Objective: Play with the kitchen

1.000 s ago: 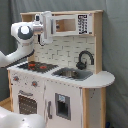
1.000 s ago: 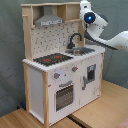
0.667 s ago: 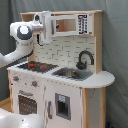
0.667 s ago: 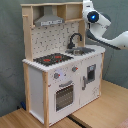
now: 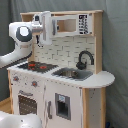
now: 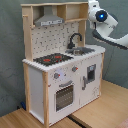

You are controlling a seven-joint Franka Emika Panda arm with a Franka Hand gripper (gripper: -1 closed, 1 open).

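Arm moved slightly beside the kitchen (image 5: pixel 60 75) hood (image 6: pixel 48 21); hand (image 5: pixel 46 27) state indeterminate; wooden floor (image 6: pixel 100 112), grey backdrop (image 5: pixel 116 45).

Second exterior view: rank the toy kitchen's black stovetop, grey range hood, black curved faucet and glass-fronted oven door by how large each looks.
1. Black stovetop and oven door: the oven door looks larger.
2. Grey range hood.
3. Black curved faucet, smallest.

Kitchen (image 5: pixel 60 95) of matt white panels, light wood, glossy black faucet (image 5: pixel 84 58)
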